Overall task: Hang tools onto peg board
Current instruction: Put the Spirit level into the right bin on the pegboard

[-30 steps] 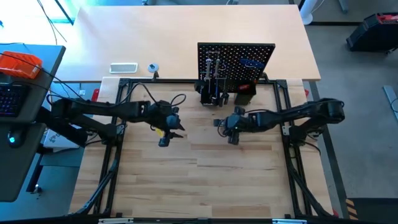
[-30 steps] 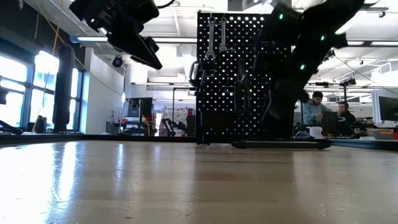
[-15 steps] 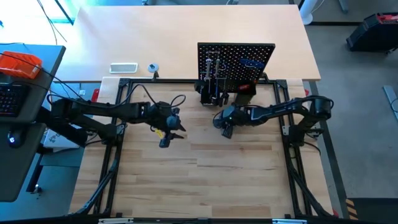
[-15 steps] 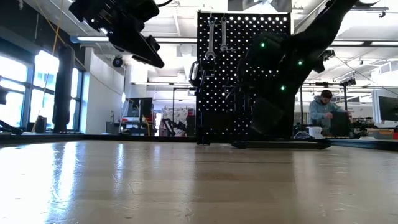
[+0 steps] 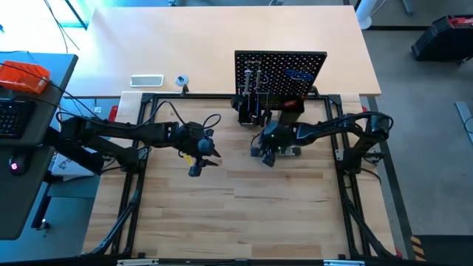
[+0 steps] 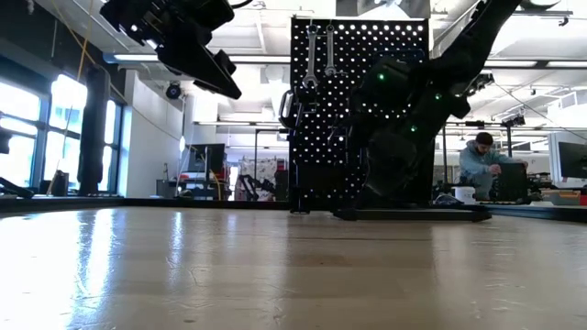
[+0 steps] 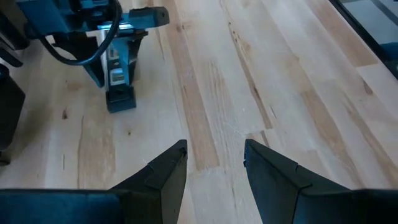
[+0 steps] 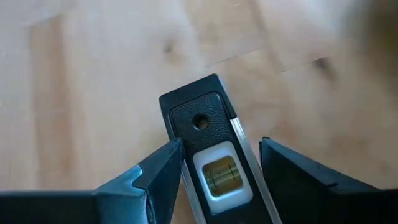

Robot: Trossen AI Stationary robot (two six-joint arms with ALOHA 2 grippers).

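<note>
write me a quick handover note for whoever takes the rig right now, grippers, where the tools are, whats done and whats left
Right gripper: open, down at the table in front of the peg board, fingers either side of the black level, which lies flat on the wood; not gripped yet.
Left gripper: open, empty, held above the table's left side.
Done: two silver wrenches and other tools already hang on the board.
Left: close on the level, lift it, hang it on the board.
</note>
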